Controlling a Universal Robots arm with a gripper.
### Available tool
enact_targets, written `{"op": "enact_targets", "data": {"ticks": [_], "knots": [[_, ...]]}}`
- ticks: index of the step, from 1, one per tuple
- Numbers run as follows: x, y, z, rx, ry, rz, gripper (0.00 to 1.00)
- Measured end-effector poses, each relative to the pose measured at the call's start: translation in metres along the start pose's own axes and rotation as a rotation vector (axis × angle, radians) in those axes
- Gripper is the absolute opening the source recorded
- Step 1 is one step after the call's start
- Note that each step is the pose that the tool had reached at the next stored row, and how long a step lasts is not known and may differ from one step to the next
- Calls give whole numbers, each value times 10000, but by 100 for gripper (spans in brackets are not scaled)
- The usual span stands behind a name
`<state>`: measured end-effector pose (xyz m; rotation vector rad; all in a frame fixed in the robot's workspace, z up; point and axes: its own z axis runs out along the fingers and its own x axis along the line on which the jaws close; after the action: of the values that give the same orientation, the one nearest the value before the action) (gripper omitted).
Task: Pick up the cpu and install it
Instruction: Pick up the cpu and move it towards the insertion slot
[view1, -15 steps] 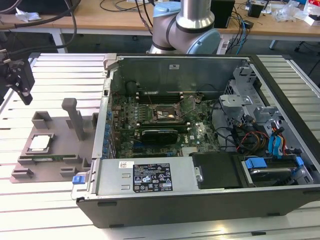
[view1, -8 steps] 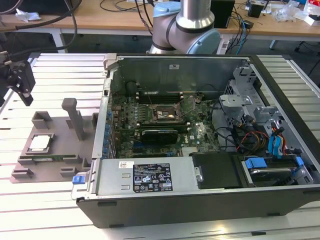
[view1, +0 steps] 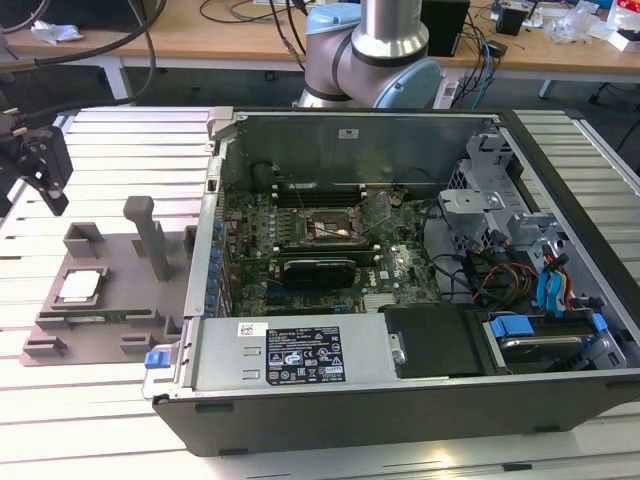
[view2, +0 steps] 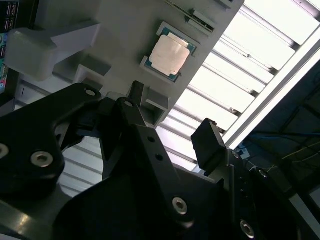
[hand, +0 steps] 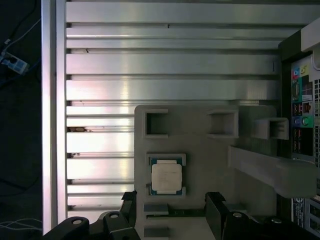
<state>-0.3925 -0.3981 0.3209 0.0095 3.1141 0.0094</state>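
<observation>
The cpu is a small square chip with a silvery top. It lies flat in a recess of the grey fixture, at the exterior view's left beside the open computer case. My gripper hangs above the table, behind and to the left of the fixture, apart from the chip. In both wrist views the cpu lies beyond the black fingers, which stand spread with nothing between them. The gripper is open. The black metal-framed socket sits on the motherboard inside the case.
The fixture carries upright grey posts close to the chip. Inside the case are a long black card, drive cages with cables and a power supply. The arm's base stands behind the case. The slatted aluminium table ends at an edge.
</observation>
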Motion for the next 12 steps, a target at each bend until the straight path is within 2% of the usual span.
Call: {"op": "enact_targets", "data": {"ticks": [12], "knots": [[2, -1, 92, -1, 0, -1, 66]]}}
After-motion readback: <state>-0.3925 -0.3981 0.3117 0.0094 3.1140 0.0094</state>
